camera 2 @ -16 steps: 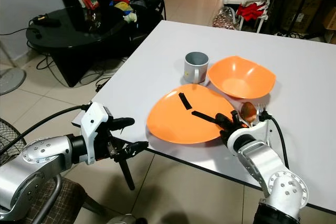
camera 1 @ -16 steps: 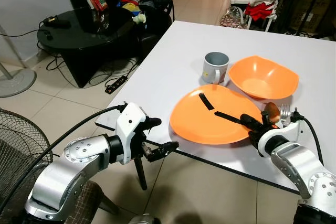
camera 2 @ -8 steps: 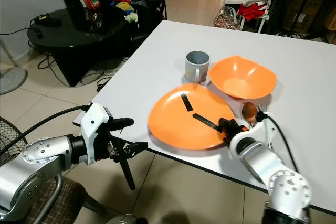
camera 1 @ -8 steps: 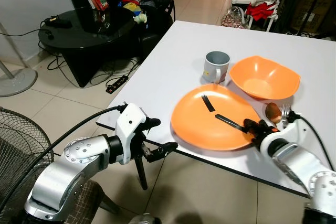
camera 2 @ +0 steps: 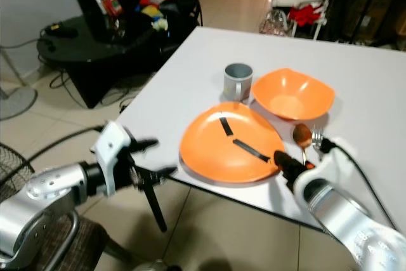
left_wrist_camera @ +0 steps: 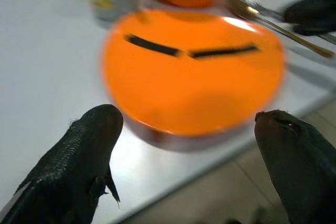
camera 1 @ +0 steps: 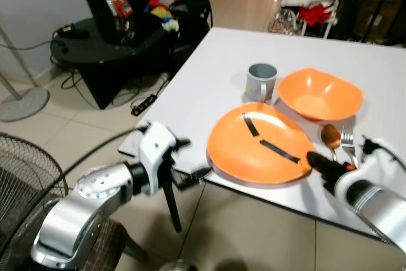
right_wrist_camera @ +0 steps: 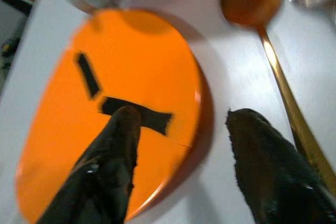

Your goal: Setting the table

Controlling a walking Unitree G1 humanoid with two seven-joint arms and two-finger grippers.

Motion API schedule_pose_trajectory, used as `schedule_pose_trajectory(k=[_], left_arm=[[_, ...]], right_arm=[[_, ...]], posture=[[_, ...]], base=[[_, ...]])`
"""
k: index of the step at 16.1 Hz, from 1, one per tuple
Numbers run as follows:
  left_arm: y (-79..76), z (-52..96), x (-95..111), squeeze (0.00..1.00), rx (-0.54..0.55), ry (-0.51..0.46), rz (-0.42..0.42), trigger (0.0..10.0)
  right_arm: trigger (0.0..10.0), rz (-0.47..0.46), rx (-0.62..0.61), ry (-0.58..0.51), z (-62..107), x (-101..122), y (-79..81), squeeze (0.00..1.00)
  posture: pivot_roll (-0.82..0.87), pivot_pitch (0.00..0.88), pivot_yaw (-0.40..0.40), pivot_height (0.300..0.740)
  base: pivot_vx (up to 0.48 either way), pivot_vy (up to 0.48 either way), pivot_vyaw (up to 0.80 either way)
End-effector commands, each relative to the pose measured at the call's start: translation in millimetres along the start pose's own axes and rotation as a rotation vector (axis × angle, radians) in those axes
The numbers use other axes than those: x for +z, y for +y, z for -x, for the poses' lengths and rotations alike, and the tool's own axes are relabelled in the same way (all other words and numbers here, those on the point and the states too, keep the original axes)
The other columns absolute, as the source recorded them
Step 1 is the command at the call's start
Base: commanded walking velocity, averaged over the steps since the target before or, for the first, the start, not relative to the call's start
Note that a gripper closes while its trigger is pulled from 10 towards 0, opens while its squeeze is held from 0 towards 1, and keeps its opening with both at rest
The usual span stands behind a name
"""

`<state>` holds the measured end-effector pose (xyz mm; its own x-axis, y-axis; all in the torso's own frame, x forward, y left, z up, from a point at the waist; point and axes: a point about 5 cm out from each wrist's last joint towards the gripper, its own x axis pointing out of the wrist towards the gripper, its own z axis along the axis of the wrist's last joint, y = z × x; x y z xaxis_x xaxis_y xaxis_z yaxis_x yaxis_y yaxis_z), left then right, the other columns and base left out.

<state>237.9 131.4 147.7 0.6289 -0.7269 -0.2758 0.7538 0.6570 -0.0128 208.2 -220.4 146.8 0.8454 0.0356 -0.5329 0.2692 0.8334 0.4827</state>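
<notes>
An orange plate (camera 1: 260, 147) with two black strips lies near the front edge of the white table (camera 1: 216, 74). Behind it stand a grey mug (camera 1: 260, 80) and an orange bowl (camera 1: 319, 93). A spoon (camera 1: 330, 136) and fork (camera 1: 347, 141) lie to the plate's right. My right gripper (camera 1: 319, 162) is open at the plate's near-right rim; in the right wrist view one of its fingers (right_wrist_camera: 113, 156) hangs over the plate (right_wrist_camera: 121, 93) and the other sits beside the spoon (right_wrist_camera: 252, 3). My left gripper (camera 1: 190, 162) is open, off the table's front-left edge, facing the plate (left_wrist_camera: 189, 72).
A black round table (camera 1: 101, 36) with clutter stands at the back left, with cables and a power strip (camera 1: 144, 101) on the tiled floor. A fan (camera 1: 25, 176) is at my left. A rack with red cloth (camera 1: 314, 11) stands behind the table.
My right gripper has drawn back from over the plate to its near-right rim. The left gripper has stayed by the table's edge. The view is now blurred.
</notes>
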Motion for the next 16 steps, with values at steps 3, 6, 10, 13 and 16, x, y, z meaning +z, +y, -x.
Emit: schedule_pose_trajectory(k=[3,6,10,13,16], left_arm=[[13.7,1.3,17.2,0.0,0.277,-0.138,-0.036,10.0],[19.3,-1.1,24.1,0.0,0.413,-0.197,-0.056,10.0],[22.3,-4.4,23.1,0.0,0.502,-0.216,-0.046,10.0],[27.2,-4.7,19.8,0.0,0.548,-0.21,-0.051,10.0],[26.6,-5.7,19.8,0.0,0.55,-0.213,-0.053,10.0]], right_arm=[[10.0,0.191,0.13,-0.112,19.0,7.5,32.0,0.0],[10.0,0.386,0.098,-0.348,23.7,22.4,46.7,0.0],[10.0,0.568,-0.01,-0.469,12.1,11.6,43.3,0.0],[10.0,0.565,0.019,-0.497,6.1,8.1,40.1,0.0],[10.0,0.594,0.029,-0.529,3.3,5.9,41.1,0.0]], posture=[[0.04,0.0,0.117,0.74],[0.04,0.0,0.105,0.74],[0.05,0.0,0.09,0.74],[0.05,0.0,0.087,0.74],[0.06,0.0,0.085,0.74]], base=[[0.0,0.0,0.0],[0.0,0.0,0.0],[0.0,-0.423,0.0],[0.0,-0.48,0.0],[0.0,-0.48,0.0]])
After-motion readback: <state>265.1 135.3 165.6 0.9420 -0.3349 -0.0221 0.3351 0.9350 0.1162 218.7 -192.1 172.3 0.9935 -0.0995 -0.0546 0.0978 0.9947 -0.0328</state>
